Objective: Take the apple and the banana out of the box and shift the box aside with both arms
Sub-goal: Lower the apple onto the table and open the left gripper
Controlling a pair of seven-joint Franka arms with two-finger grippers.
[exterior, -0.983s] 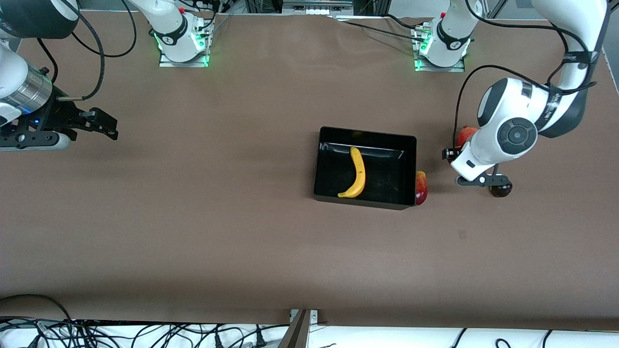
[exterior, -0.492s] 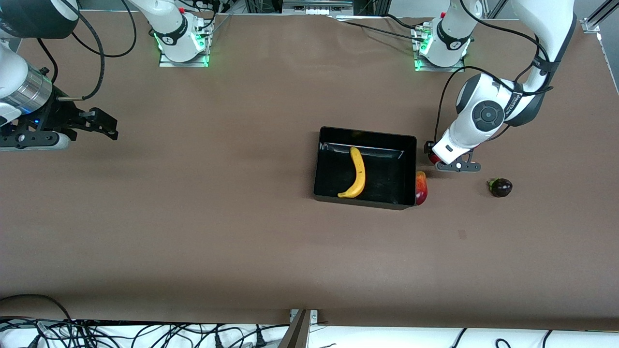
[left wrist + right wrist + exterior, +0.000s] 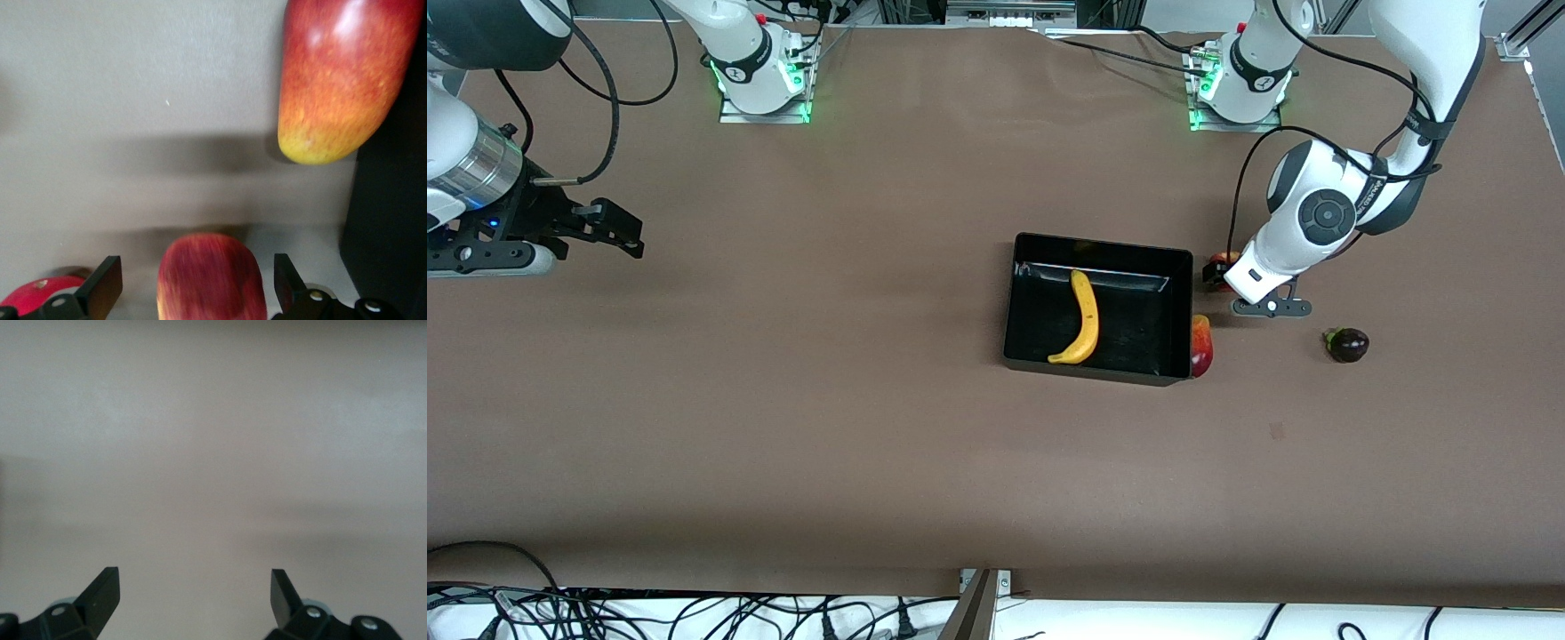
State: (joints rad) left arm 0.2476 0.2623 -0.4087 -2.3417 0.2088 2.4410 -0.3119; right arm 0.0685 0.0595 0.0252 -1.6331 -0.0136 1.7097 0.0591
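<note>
Reaching for the banana [image 3: 1086, 318] comes next, I'd say. Which arm is better placed?

The left one. The left gripper [image 3: 197, 265] sits low just beside the box [image 3: 1103, 242], at the left arm's end of it. Its fingers [image 3: 100, 293] stand apart on either side of the apple [image 3: 210, 280], with a gap showing each side, so it grips nothing.

So the apple is out?

Yes, it appears to rest on the table outside the box, close to the wall. The banana lies alone on the box floor.

How does it lie?

Its long axis runs from the wall farther from the front camera toward the nearer wall, and it curves at the near tip. The fingers should probably close across that line, at the middle.

Anything in the way?

Inside the box, nothing. Outside, a mango-like fruit [image 3: 1201, 347] touches the box wall at the left arm's end, near the corner closest to the front camera. That could crowd a grip on that wall. A pomegranate [image 3: 40, 297] sits just beside one finger, and a small dark fruit [image 3: 1347, 344] lies well apart.

And the right gripper [image 3: 618, 233]?

It waits, fingers spread wide, over bare table at the right arm's end, well away from the box.
</note>
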